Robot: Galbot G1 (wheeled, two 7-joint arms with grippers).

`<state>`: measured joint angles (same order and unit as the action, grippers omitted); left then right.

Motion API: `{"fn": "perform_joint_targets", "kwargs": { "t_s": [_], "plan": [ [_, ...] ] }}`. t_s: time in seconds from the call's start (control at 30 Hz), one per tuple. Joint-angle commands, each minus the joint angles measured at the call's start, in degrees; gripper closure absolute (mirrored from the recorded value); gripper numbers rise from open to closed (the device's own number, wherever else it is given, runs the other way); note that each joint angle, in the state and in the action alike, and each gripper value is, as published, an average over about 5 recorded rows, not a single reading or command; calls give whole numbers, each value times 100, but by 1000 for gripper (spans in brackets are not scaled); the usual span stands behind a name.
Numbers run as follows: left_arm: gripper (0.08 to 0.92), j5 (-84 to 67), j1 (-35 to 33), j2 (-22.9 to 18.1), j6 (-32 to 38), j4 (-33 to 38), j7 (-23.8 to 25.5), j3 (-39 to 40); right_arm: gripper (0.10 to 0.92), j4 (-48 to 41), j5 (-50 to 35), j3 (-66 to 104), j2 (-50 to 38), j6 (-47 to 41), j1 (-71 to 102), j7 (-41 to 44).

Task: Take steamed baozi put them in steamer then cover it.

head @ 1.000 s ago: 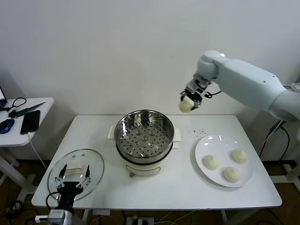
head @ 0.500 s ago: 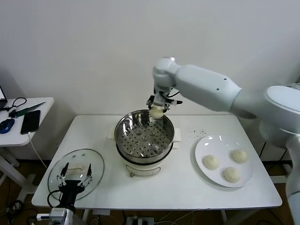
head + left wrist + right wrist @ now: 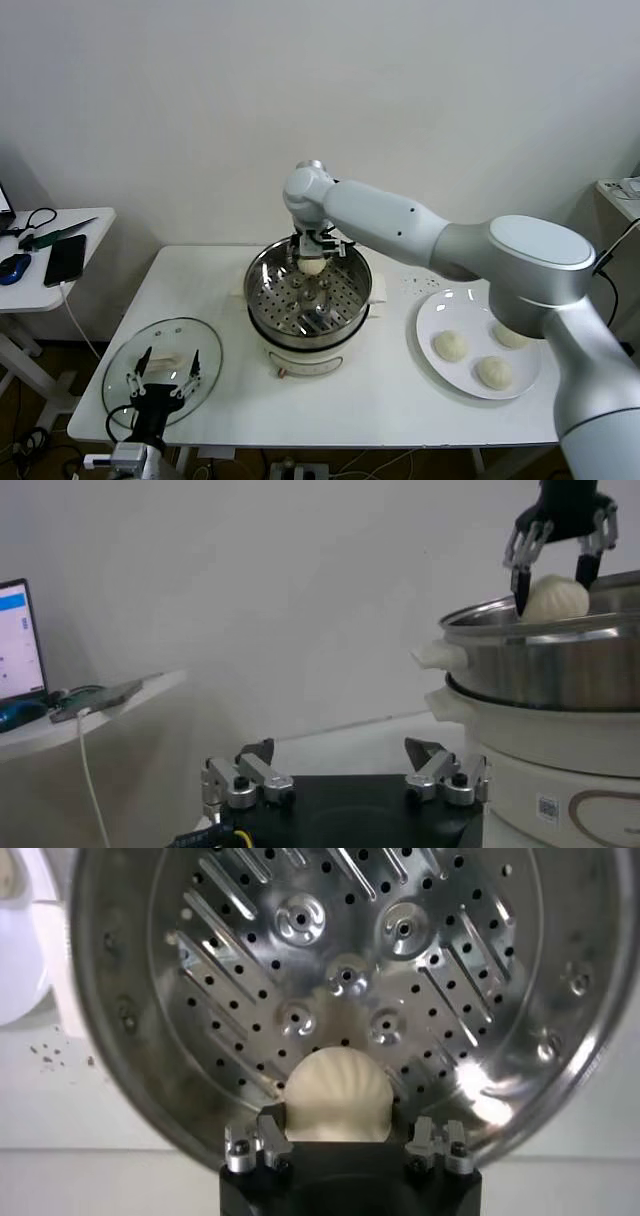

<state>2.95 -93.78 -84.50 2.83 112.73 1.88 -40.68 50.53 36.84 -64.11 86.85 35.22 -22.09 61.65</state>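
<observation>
- Nearest, at the table's near-left edge: left gripper [image 3: 168,366] parked with its jaws spread wide and nothing in them, well above the cover [image 3: 161,368], which lies flat on the table [image 3: 390,400].
- Near right: plate [image 3: 520,385] with three steamed baozi [image 3: 450,346] waiting.
- Middle: steamer [image 3: 308,293], no buns on its perforated floor so far.
- Far side of the basket: right gripper [image 3: 313,259] has its jaws closed snug on one bun [image 3: 338,1096], hanging just inside the far rim.
- I'd lower it close to the floor before letting go so it doesn't roll, and set it off-centre to leave room for the other three.
</observation>
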Motion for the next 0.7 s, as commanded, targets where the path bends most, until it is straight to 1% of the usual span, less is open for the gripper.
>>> {"fn": "perform_joint_targets", "kwargs": {
  "t_s": [0.03, 0.17, 0.33, 0.43, 0.53, 0.7],
  "plan": [
    [177, 1, 40, 53, -24, -16, 0, 3, 346, -337, 393, 45, 288, 141, 303, -80],
    [177, -2, 21, 48, -13, -25, -1, 7, 336, -344, 426, 55, 270, 121, 305, -114],
    [177, -3, -12, 43, 4, -32, -8, 12, 237, -391, 292, 71, 253, 35, 267, -122],
    [177, -4, -20, 45, 5, -28, -13, 9, 208, -291, 157, 138, 200, 78, 160, -82],
    [177, -4, -32, 45, 5, -15, -15, 9, 203, -87, -42, 189, 50, 125, -34, 10],
    [177, -4, -78, 48, 10, 25, -17, -2, 202, 560, -725, 101, -527, 83, -539, 271]
  ]
}}
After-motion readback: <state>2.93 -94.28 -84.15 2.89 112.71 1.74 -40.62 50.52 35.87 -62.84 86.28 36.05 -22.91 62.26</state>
